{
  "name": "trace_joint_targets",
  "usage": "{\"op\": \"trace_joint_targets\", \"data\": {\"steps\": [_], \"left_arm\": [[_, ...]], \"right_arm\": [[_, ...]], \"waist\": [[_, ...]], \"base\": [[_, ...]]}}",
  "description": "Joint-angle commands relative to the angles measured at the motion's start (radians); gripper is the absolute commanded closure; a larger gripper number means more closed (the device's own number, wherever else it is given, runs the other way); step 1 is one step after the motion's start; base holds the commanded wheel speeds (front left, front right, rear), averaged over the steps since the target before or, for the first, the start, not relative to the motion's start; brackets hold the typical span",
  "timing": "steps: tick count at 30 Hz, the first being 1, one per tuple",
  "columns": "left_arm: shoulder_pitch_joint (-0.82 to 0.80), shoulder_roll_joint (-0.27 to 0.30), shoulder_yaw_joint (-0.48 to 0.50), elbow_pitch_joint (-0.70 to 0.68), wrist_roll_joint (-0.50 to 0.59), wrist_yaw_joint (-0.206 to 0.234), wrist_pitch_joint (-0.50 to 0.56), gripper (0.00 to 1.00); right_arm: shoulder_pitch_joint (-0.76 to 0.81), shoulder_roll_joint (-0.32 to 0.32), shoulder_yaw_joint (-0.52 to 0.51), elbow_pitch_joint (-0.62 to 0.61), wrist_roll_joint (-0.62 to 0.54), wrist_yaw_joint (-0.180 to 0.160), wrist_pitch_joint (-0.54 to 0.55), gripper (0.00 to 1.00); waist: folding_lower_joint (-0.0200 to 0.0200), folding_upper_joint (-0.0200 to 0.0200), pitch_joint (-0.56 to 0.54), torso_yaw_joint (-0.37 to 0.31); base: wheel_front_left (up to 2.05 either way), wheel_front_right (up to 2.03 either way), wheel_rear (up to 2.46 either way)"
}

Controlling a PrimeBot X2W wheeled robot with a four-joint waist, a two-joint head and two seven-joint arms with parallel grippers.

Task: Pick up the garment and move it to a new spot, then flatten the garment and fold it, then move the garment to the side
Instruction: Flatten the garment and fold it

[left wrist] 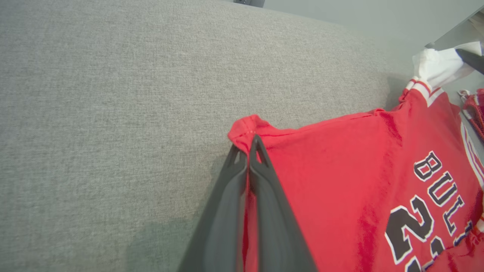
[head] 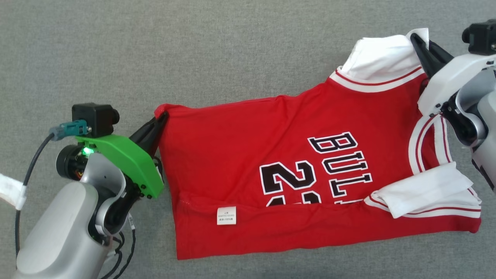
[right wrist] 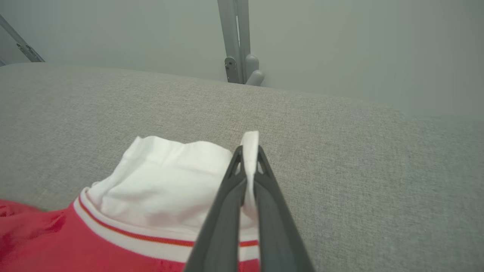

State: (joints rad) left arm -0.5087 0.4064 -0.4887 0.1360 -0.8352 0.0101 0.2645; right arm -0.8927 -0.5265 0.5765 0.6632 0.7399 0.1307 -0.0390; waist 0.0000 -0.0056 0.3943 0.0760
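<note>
The garment point(head: 271, 162) is a red jersey with white sleeves and black lettering, spread on the grey fabric surface. Its lower part is folded up, with a white label showing. My left gripper point(head: 162, 116) is shut on the garment's upper left red corner point(left wrist: 245, 130); the left wrist view has both fingers pinching the red cloth. My right gripper point(head: 416, 38) is shut on the edge of the white sleeve point(right wrist: 249, 151) at the upper right, and white cloth shows between its fingers in the right wrist view.
The grey fabric surface point(head: 155, 46) stretches wide above and to the left of the garment. Its far edge meets a pale wall with a grey metal post point(right wrist: 236, 41) in the right wrist view. Another red cloth point(left wrist: 477, 109) lies at the left wrist view's right edge.
</note>
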Motion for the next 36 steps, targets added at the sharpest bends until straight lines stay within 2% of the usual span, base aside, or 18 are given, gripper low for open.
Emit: {"op": "trace_joint_targets", "data": {"steps": [1, 8, 11, 16, 19, 24, 25, 26, 27, 28, 29, 32, 34, 36], "left_arm": [[0.023, 0.014, 0.001, -0.009, 0.002, 0.006, -0.006, 1.00], [0.156, 0.035, -0.013, -0.121, 0.005, 0.036, -0.030, 1.00], [0.272, 0.049, 0.020, -0.184, -0.010, 0.089, -0.076, 1.00], [0.436, 0.063, 0.065, -0.256, -0.060, 0.138, -0.121, 1.00], [0.493, 0.094, 0.064, -0.243, -0.018, 0.175, -0.136, 1.00], [0.525, 0.067, 0.053, -0.239, -0.032, 0.189, -0.141, 1.00], [0.526, 0.063, 0.053, -0.234, -0.030, 0.194, -0.144, 0.95], [0.526, 0.061, 0.049, -0.228, -0.023, 0.195, -0.147, 0.58], [0.529, 0.057, 0.044, -0.218, -0.023, 0.196, -0.145, 0.19], [0.533, 0.053, 0.038, -0.209, -0.026, 0.197, -0.141, 0.00], [0.539, 0.052, 0.033, -0.203, -0.027, 0.198, -0.136, 0.00], [0.562, 0.051, 0.024, -0.183, -0.016, 0.210, -0.144, 0.00], [0.589, 0.060, 0.028, -0.175, 0.001, 0.234, -0.160, 0.00], [0.612, 0.050, 0.065, -0.184, 0.014, 0.270, -0.229, 0.00]], "right_arm": [[0.026, -0.013, -0.004, -0.012, 0.013, 0.000, -0.011, 1.00], [0.219, -0.076, -0.049, -0.177, 0.090, 0.000, -0.069, 1.00], [0.384, -0.082, -0.089, -0.279, 0.111, 0.000, -0.085, 1.00], [0.556, -0.038, -0.162, -0.330, 0.118, 0.000, -0.090, 1.00], [0.613, 0.002, -0.188, -0.327, 0.089, 0.000, -0.084, 1.00], [0.653, 0.055, -0.222, -0.331, 0.056, 0.000, -0.069, 1.00], [0.658, 0.062, -0.227, -0.330, 0.048, 0.000, -0.065, 1.00], [0.662, 0.066, -0.232, -0.326, 0.037, 0.000, -0.062, 1.00], [0.664, 0.069, -0.236, -0.321, 0.023, 0.000, -0.059, 0.82], [0.666, 0.072, -0.238, -0.316, 0.008, 0.000, -0.058, 0.43], [0.668, 0.076, -0.239, -0.309, -0.006, 0.000, -0.051, 0.00], [0.672, 0.076, -0.249, -0.303, -0.050, 0.000, -0.040, 0.00], [0.684, 0.065, -0.264, -0.315, -0.060, 0.000, -0.022, 0.00], [0.687, 0.051, -0.306, -0.336, -0.067, 0.000, -0.011, 0.00]], "waist": [[0.0000, 0.0056, -0.064, -0.038], [0.0000, 0.0056, -0.136, -0.064], [0.0000, 0.0056, -0.160, -0.087], [0.0000, 0.0056, -0.170, -0.115], [0.0000, 0.0056, -0.172, -0.126], [0.0000, 0.0056, -0.184, -0.133], [0.0000, 0.0056, -0.186, -0.134], [0.0000, 0.0056, -0.188, -0.134], [0.0000, 0.0056, -0.190, -0.135], [0.0000, 0.0056, -0.192, -0.135], [0.0000, 0.0056, -0.195, -0.135], [0.0000, 0.0056, -0.207, -0.136], [0.0000, 0.0056, -0.217, -0.137], [0.0000, 0.0056, -0.227, -0.136]], "base": [[0.00, 0.00, 0.00], [0.00, 0.00, 0.00], [0.00, 0.00, 0.00], [0.00, 0.00, 0.00], [0.00, 0.00, 0.00], [0.00, 0.00, 0.00], [0.00, 0.00, 0.00], [0.00, 0.00, 0.00], [0.00, 0.00, 0.00], [0.00, 0.00, 0.00], [0.00, 0.00, 0.00], [0.00, 0.00, 0.00], [0.00, 0.00, 0.00], [0.00, 0.00, 0.00]]}}
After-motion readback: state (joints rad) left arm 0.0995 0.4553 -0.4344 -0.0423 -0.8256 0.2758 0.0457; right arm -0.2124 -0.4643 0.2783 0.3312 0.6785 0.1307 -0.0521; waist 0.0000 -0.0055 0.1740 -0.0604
